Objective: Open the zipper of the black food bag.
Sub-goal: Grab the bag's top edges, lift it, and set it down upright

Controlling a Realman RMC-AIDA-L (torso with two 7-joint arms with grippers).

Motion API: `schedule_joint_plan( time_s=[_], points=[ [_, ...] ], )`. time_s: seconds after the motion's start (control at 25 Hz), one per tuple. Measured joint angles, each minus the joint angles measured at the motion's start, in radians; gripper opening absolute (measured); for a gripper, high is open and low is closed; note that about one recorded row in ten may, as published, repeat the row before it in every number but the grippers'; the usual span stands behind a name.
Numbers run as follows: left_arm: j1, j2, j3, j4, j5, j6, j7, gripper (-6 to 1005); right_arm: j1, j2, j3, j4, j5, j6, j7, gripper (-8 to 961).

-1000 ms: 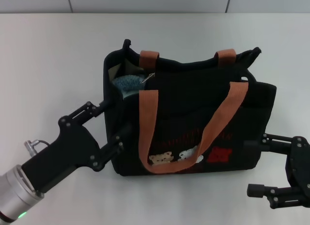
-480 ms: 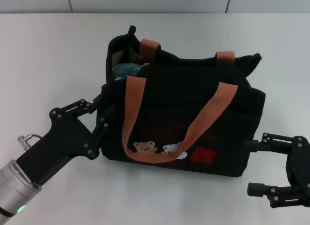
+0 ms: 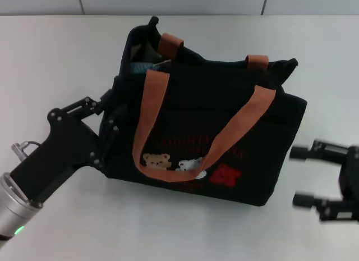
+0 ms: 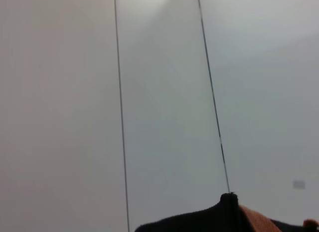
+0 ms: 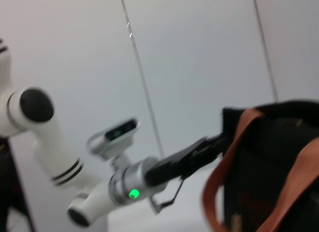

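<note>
The black food bag [image 3: 224, 126] stands on the white table, skewed, with its bear patches facing me. Its orange-brown handle [image 3: 147, 120] hangs down the front. The zipper [image 3: 216, 61] runs along the top rim and gapes at the left end, where something teal [image 3: 147, 66] shows inside. I cannot make out the pull. My left gripper [image 3: 111, 115] clamps the bag's left end wall. My right gripper [image 3: 301, 177] hovers open to the right of the bag, apart from it. The left wrist view shows only the bag's corner tip [image 4: 229, 202]. The right wrist view shows the bag [image 5: 279, 157] and the left gripper [image 5: 212, 142].
A white table [image 3: 56, 59] lies all around the bag, with a panelled wall [image 3: 168, 1] behind it. The left arm [image 5: 124, 187], with a green light, reaches in from the bag's left end.
The left gripper has dragged the bag leftward and turned it. The right gripper has barely moved, but a gap has opened between it and the bag.
</note>
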State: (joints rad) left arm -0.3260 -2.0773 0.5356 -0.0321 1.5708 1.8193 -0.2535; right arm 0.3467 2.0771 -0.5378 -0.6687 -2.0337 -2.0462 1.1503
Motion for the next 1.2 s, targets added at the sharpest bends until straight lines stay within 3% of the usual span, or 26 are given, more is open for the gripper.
schedule_joint_plan(
  time_s=[0.28,0.48,0.6,0.84,1.2],
  points=[
    [-0.035,0.003,-0.005,0.05,0.002,0.092,-0.005,214,0.006,0.0,0.15,-0.018,0.257,0.01,0.087,793],
    [-0.07,0.005,-0.002,0.078,0.005,0.129,-0.02,214,0.061,0.0,0.13,-0.156,0.401,0.087,0.247,790],
    [-0.092,0.004,0.0,0.084,0.006,0.128,-0.031,210,0.123,0.002,0.041,-0.261,0.402,0.162,0.35,788],
    [-0.109,0.004,0.003,0.095,0.009,0.125,-0.031,209,0.202,0.003,-0.243,-0.462,0.342,0.337,0.474,784],
    [-0.11,0.003,0.003,0.097,0.009,0.129,-0.032,208,0.307,0.001,-0.443,-0.572,0.201,0.425,0.61,779]
  ],
)
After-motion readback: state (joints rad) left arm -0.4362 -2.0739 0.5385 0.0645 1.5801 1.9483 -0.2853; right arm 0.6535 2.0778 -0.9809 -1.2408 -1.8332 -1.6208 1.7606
